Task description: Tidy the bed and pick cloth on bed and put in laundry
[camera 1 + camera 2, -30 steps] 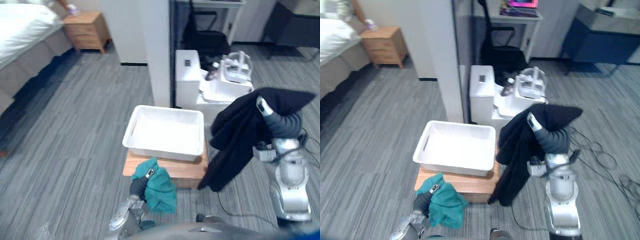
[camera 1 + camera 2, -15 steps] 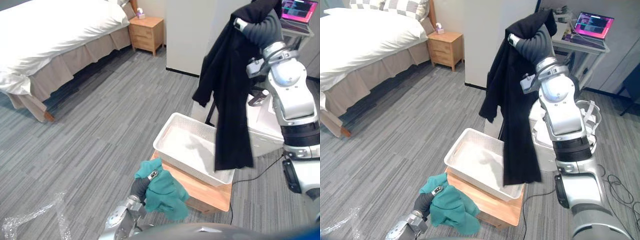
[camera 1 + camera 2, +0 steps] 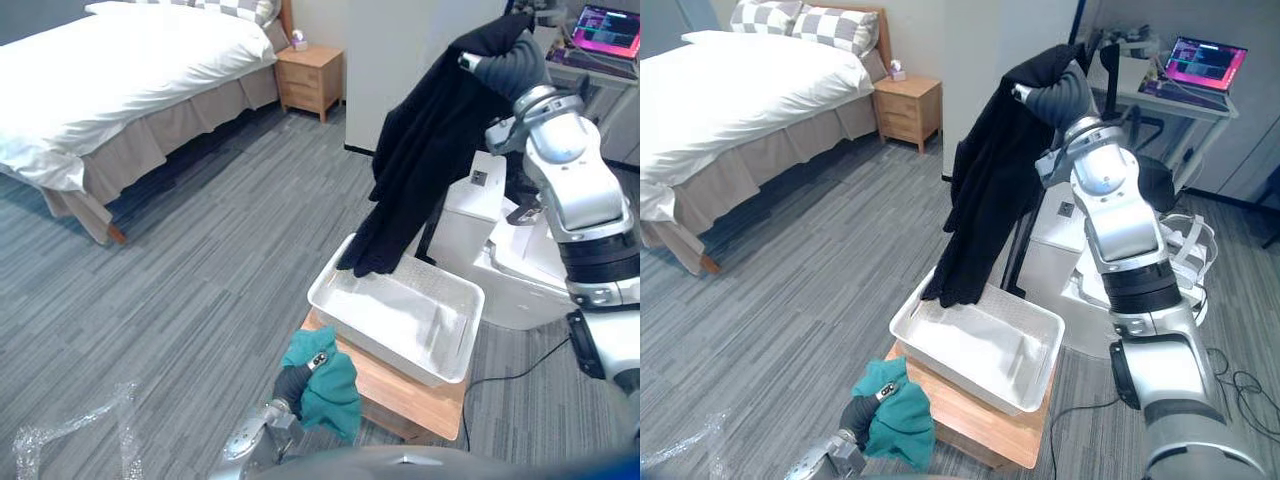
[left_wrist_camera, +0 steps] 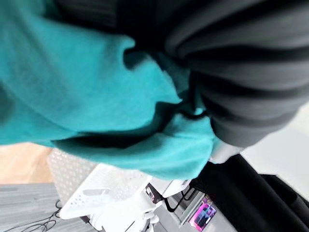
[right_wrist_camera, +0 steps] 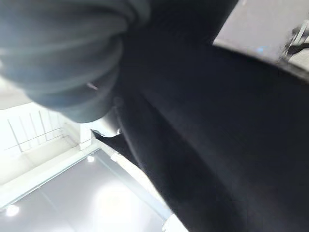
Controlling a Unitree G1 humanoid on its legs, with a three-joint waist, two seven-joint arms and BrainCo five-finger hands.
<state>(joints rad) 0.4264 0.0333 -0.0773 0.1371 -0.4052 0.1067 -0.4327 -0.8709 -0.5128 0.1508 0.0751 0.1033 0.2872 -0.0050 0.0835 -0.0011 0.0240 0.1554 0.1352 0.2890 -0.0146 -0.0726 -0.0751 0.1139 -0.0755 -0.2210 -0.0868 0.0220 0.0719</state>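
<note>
We take the white basket [image 3: 452, 352] as our mark. It stands on a low wooden stand [image 3: 405, 398], whose edge sticks out past the basket on the near side. To the left of the basket the grey floor [image 3: 200, 290] lies open and wide as far as the bed [image 3: 110, 80]. Behind the basket and to its right a white cabinet [image 3: 470, 210] stands near the far rim, so the room is narrow there. A piece of plastic wrap [image 3: 60, 440] lies on the floor, well to the near left of the basket.

The right arm [image 3: 580, 190] rises to the right of the basket and bends toward it at the top, so the right hand [image 3: 503, 68] is high above the basket's far side. A black garment [image 3: 425, 165] is draped over this hand and hangs down in a long slant. Its lower end reaches the far left corner of the basket at the rim, and we cannot tell if it touches. The hand's finger tips stay in sight, closed on the garment's top edge.

The left hand [image 3: 293, 383] is low, at the near left of the basket, before the stand's corner. A teal cloth [image 3: 330, 390] is bunched around it, apart from the basket. This hand's fingers are closed too, and hold the cloth.
</note>
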